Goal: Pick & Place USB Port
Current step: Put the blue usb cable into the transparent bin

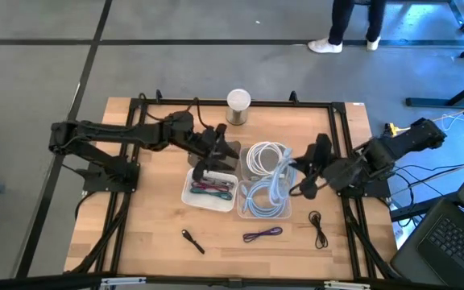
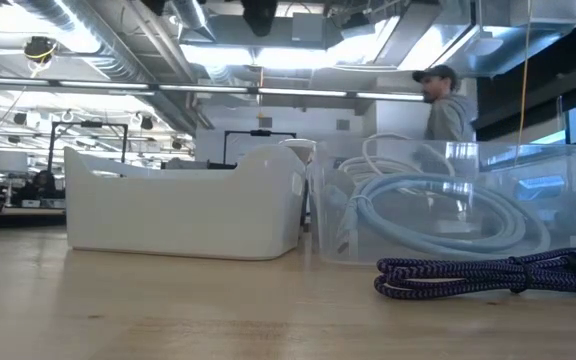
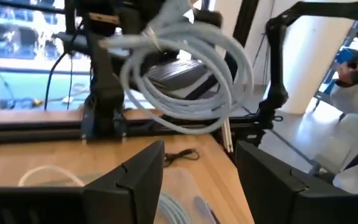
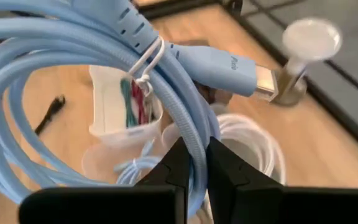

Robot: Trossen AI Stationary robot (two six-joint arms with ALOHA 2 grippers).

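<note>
My right gripper (image 4: pixel 193 155) is shut on a coiled light blue USB cable (image 4: pixel 73 74) tied with a white twist tie; its silver plug (image 4: pixel 265 83) sticks out of the coil. In the high view my right gripper (image 1: pixel 300 179) carries the coil (image 1: pixel 283 173) over two clear bins (image 1: pixel 264 211). The near bin holds more light blue cables, the far one a white cable (image 1: pixel 264 155). My left gripper (image 1: pixel 216 161) hangs open above the white bin (image 1: pixel 209 193), which holds red and green cables. Its wrist view looks past its fingers (image 3: pixel 135 180) at the raised coil (image 3: pixel 185 68). My right gripper pinches several strands of the light blue coil (image 4: pixel 194 134) between its two fingers, which lie across the strands and come from the table's right side. The coil is lifted clear of the bins and tilts in the air, its plug end free.
A white-topped cylinder (image 1: pixel 238 105) stands at the table's far edge. On the near part of the table lie a black cable (image 1: pixel 192 240), a purple braided cable (image 1: pixel 263 234) (image 2: pixel 488 275) and another black cable (image 1: pixel 319 229). A person (image 2: pixel 448 105) stands beyond the table.
</note>
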